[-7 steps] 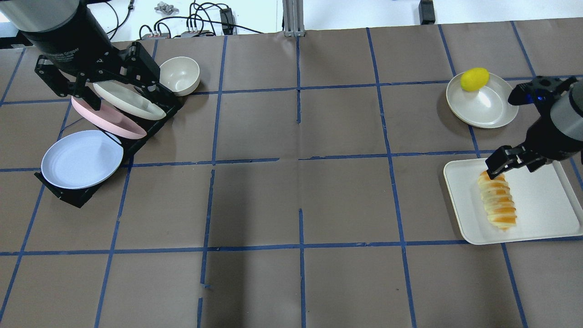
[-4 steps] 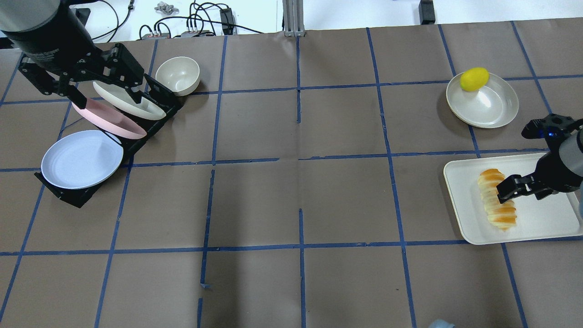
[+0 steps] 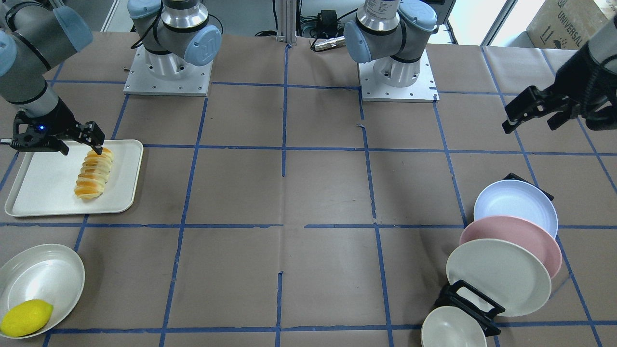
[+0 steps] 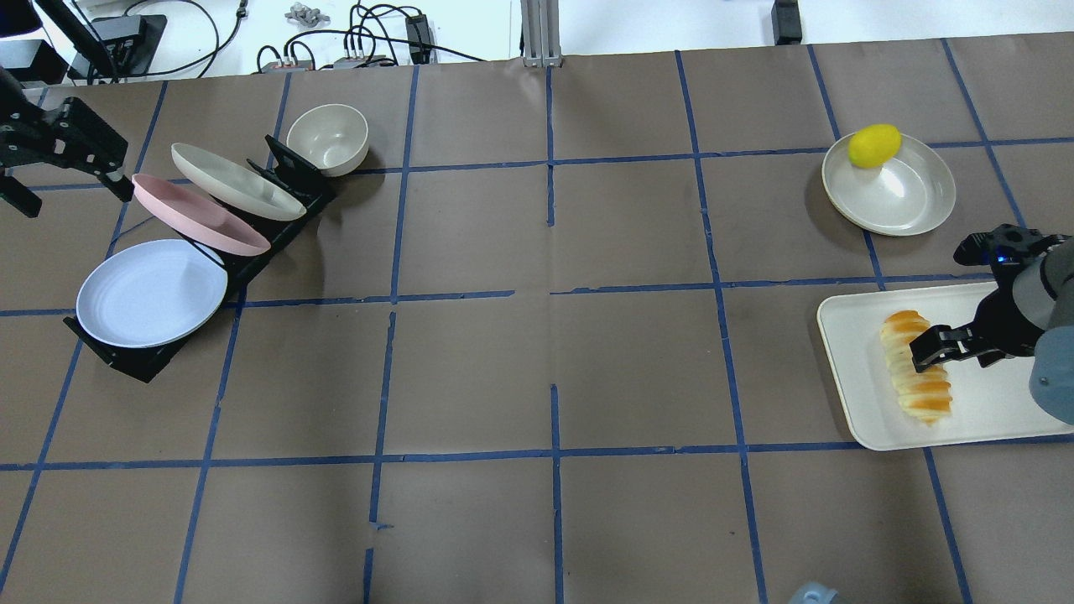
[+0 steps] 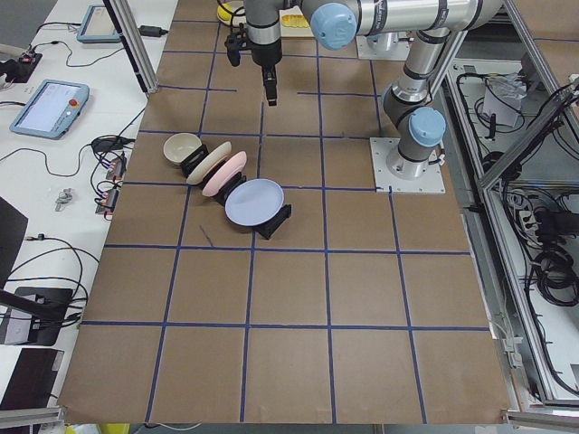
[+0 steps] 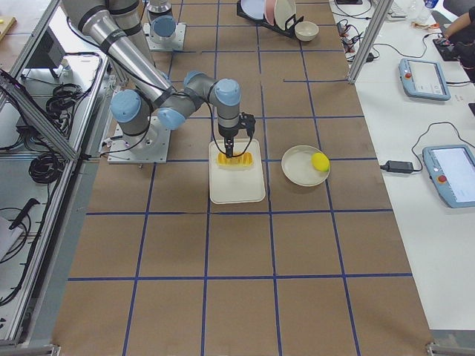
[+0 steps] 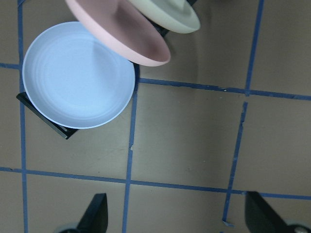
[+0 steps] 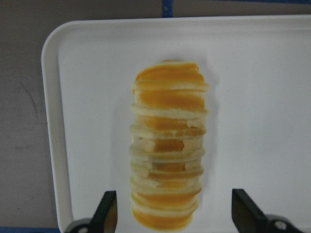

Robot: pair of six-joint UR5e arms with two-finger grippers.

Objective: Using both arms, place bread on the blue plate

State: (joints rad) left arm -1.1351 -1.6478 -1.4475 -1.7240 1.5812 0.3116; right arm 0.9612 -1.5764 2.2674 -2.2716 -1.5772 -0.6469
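Observation:
The bread [image 4: 923,394] lies crosswise on a white tray [image 4: 998,403] at the right; it also shows in the front view [image 3: 92,174] and the right wrist view [image 8: 167,155]. My right gripper [image 4: 931,348] is open just above the loaf, one finger [image 8: 108,212] on each side of it. The blue plate [image 4: 151,294] leans on the near end of a black rack at the left, empty, and also shows in the left wrist view [image 7: 77,75]. My left gripper [image 4: 71,189] is open and empty, high up, left of the rack.
A pink plate [image 4: 197,214] and a cream plate [image 4: 235,180] stand in the same rack behind the blue one. A cream bowl [image 4: 329,138] sits by the rack's far end. A lemon [image 4: 874,145] lies on a cream plate [image 4: 902,197] beyond the tray.
My left gripper has moved left, from over the rack to the table's left edge. My right gripper has moved from the loaf's far end to over its middle.

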